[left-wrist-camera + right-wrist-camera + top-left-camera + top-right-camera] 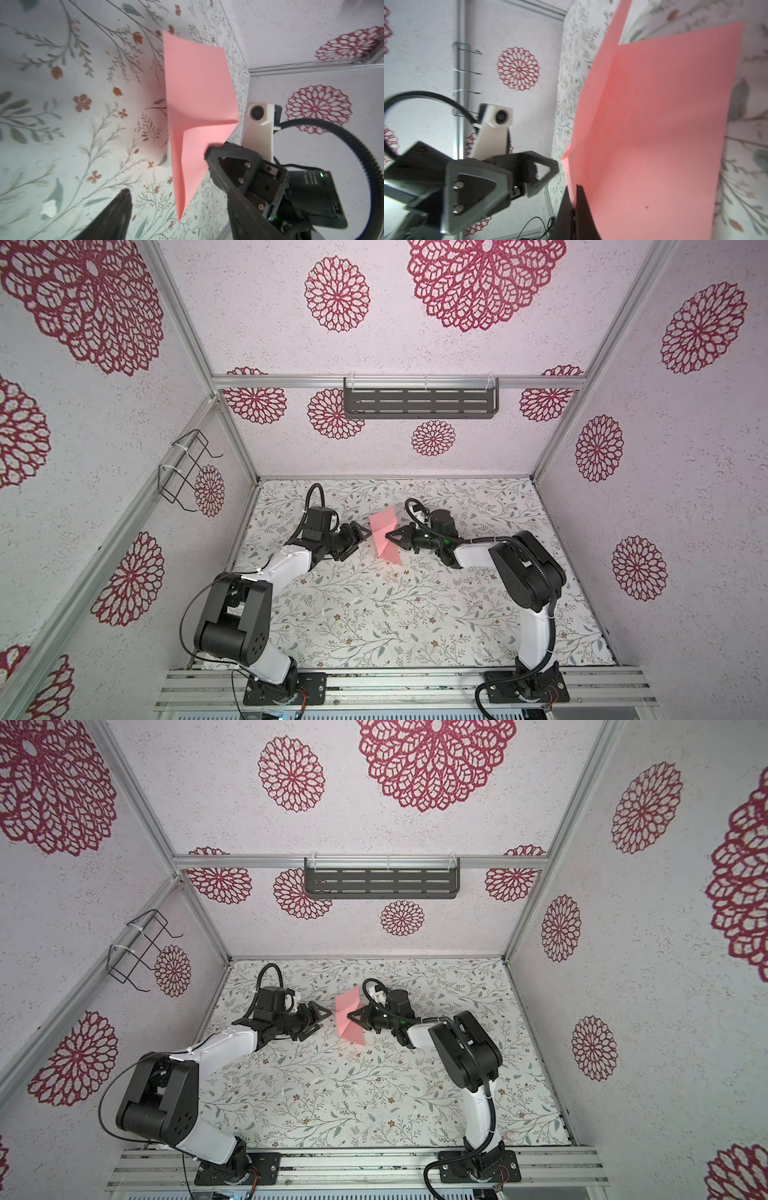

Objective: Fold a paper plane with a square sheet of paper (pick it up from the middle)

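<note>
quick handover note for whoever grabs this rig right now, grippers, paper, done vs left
Right gripper: shut on the square sheet of paper, pinching it near its middle.
Left gripper: open, close beside the sheet, gripping nothing.
Paper: held up on edge over the far middle of the table, bent into a loose V at the pinch. Whether its lower edge touches the table is unclear.
Done: pickup from the middle.
Left: every fold. There is no plane shape yet, only a soft bend.
</note>
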You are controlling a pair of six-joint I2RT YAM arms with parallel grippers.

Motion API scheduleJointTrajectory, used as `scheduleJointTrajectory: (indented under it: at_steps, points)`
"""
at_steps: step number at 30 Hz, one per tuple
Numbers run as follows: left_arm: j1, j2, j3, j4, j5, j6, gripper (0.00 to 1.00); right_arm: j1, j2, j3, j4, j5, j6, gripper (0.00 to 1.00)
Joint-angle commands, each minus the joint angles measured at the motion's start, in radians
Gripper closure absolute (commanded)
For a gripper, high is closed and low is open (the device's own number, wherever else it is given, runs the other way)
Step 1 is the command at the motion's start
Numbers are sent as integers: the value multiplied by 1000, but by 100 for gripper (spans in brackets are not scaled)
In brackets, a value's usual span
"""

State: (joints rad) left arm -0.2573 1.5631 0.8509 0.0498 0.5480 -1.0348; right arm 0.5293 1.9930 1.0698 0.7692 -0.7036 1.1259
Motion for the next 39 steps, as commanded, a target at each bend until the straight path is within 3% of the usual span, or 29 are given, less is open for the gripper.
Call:
scheduleJointTrajectory:
  at_steps: [1, 4, 11, 31, 35, 39]
  points:
    - [-9, -23, -65, 357, 81, -161, 14, -10, -71, 30, 142, -14, 72, 100]
    - [-24, -14, -82, 479, 99, -209, 12, -11, -79, 41, 169, -26, 113, 100]
    - [-62, 27, -24, 467, 123, -181, 16, -14, -70, 57, 232, -47, 191, 99]
    - [-56, 60, 23, 393, 109, -137, 84, -24, -80, 34, 239, -52, 197, 97]
    - [-46, 54, 47, 282, 90, -75, 94, -46, -102, 21, 158, -41, 133, 86]
    - [-45, 36, 133, -59, -15, 125, 98, -83, -179, 17, -185, 56, -121, 65]
